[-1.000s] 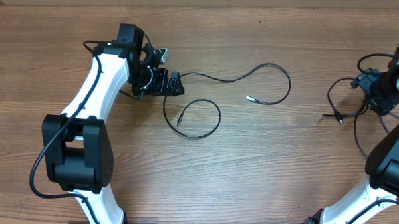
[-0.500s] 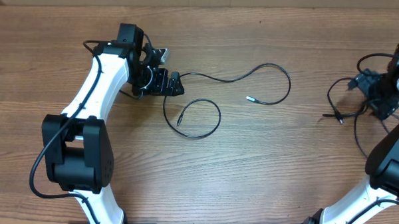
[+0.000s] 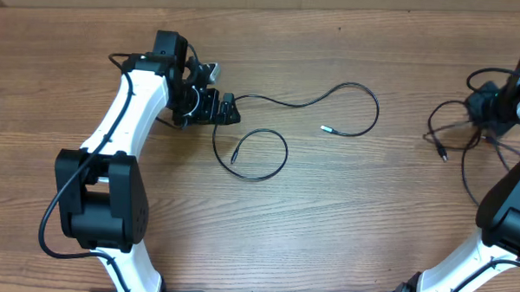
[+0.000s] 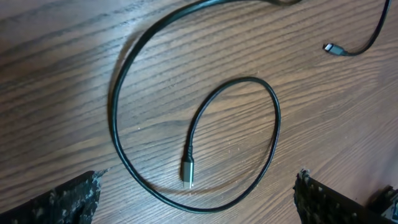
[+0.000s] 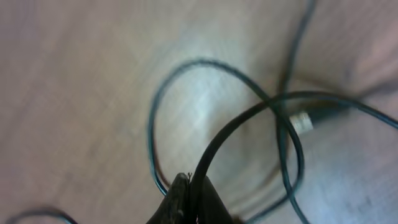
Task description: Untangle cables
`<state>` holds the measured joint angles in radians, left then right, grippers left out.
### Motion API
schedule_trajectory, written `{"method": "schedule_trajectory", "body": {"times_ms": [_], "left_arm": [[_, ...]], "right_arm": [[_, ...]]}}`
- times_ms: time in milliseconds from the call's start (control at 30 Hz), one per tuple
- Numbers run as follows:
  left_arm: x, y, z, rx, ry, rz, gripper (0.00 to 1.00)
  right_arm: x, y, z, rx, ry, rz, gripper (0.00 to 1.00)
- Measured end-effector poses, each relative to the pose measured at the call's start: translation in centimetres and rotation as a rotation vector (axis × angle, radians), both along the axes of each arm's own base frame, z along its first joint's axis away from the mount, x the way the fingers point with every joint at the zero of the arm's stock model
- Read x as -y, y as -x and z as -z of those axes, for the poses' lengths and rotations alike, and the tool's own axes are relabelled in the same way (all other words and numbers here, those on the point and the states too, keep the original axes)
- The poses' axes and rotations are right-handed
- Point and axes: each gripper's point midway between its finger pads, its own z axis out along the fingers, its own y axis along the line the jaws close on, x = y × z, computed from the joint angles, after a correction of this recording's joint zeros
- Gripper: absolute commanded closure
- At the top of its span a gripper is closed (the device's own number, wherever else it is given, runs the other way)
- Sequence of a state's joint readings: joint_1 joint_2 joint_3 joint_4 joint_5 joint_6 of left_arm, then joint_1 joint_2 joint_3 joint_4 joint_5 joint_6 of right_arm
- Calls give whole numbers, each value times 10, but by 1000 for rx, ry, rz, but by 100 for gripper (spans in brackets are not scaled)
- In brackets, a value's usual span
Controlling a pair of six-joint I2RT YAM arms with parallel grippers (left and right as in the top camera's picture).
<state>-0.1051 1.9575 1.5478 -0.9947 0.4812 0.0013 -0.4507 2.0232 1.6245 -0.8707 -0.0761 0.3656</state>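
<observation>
One loose black cable (image 3: 270, 101) lies mid-table, curling into a loop (image 3: 261, 155), with one plug (image 3: 234, 160) inside the loop and the other plug (image 3: 326, 128) to its right. My left gripper (image 3: 221, 107) hovers open at the cable's left bend. In the left wrist view the loop (image 4: 273, 124) and its plug (image 4: 188, 171) lie between the spread fingers (image 4: 68, 202), touching neither. At the right edge my right gripper (image 3: 480, 103) is shut on a strand (image 5: 214, 149) of a small cable tangle (image 3: 451, 131). Another plug (image 5: 305, 120) lies among the crossing strands.
The wooden table (image 3: 361, 219) carries only the cables and the two arms. The left arm's white links (image 3: 122, 124) stretch along the left side. The right arm (image 3: 510, 198) stands at the right edge, close to the tangle.
My right gripper went from open to shut on a strand of the right tangle and shifted slightly up. The tangle's strands were pulled into a new shape. The left arm and middle cable stayed still.
</observation>
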Motion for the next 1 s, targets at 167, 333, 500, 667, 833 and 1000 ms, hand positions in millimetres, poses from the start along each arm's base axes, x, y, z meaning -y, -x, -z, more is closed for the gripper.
{"method": "schedule_trajectory", "body": {"times_ms": [167,333,500,667,833,1000], "left_arm": [[0,0,0,0,0,0,1],[0,0,0,-1,0,-3,0],[0,0,0,-1,0,-3,0],[0,0,0,-1,0,-3,0],[0,0,0,-1,0,-3,0],[2,0,0,2,0,2,0]], "right_arm": [[4,-10,-4,44,19,0,96],[1,-3,0,11,3,0,96],[3,-5,20,-15,-2,-6,95],[6,-11,55,-46,-3,-41,92],[7,-10,73,-76,-2,-56,91],[18,-5,78,-108,53,-44,87]]}}
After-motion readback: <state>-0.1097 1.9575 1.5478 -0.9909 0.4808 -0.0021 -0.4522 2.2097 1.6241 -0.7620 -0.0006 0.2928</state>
